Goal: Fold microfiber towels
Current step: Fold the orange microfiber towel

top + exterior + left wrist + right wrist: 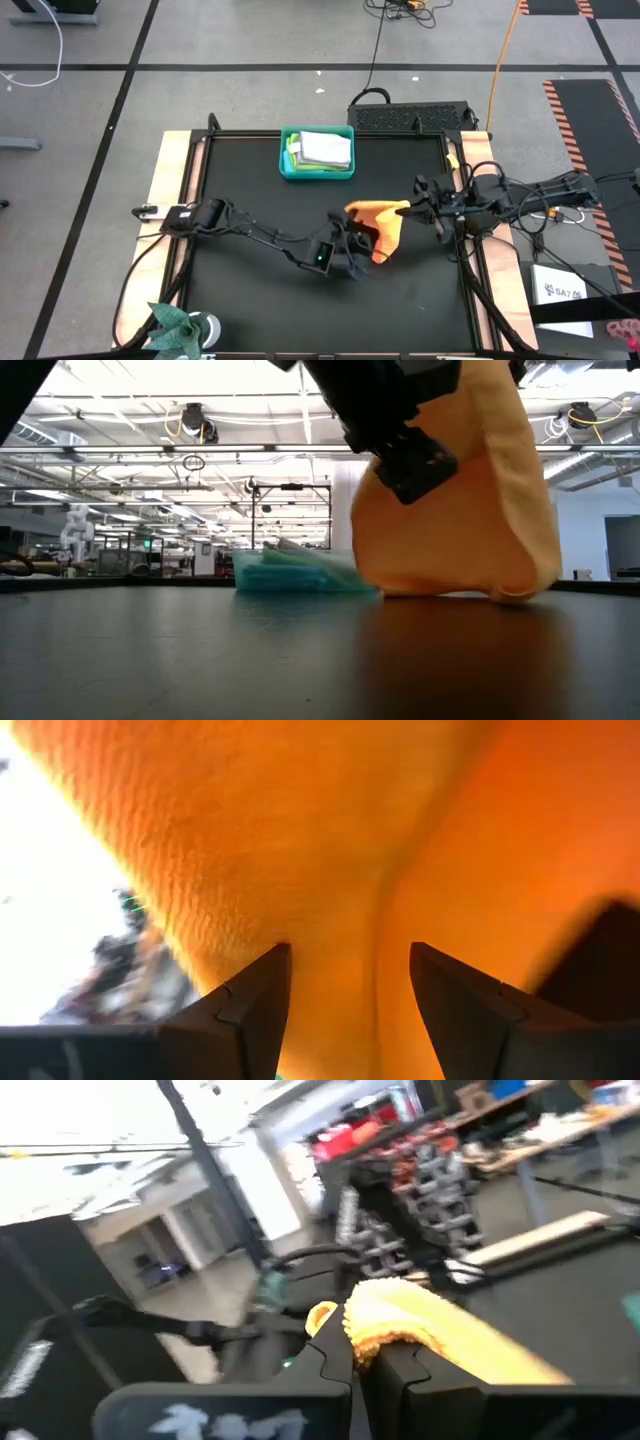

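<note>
Now the orange-yellow towel [381, 226] hangs lifted near mid counter [250, 300], its bottom edge touching the surface. Right claw [362, 1348] is clamped tight on one top corner. Left claw [350, 1010] stands half open w/ cloth betw. its fingers, prob. not pinching. Teal bin [317, 170] at the counter's back edge holds folded towels [325, 148].

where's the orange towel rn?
High view: orange towel hangs right of table centre, pinched by the shut right gripper, with the open left gripper beside it, below the teal bin.
</note>
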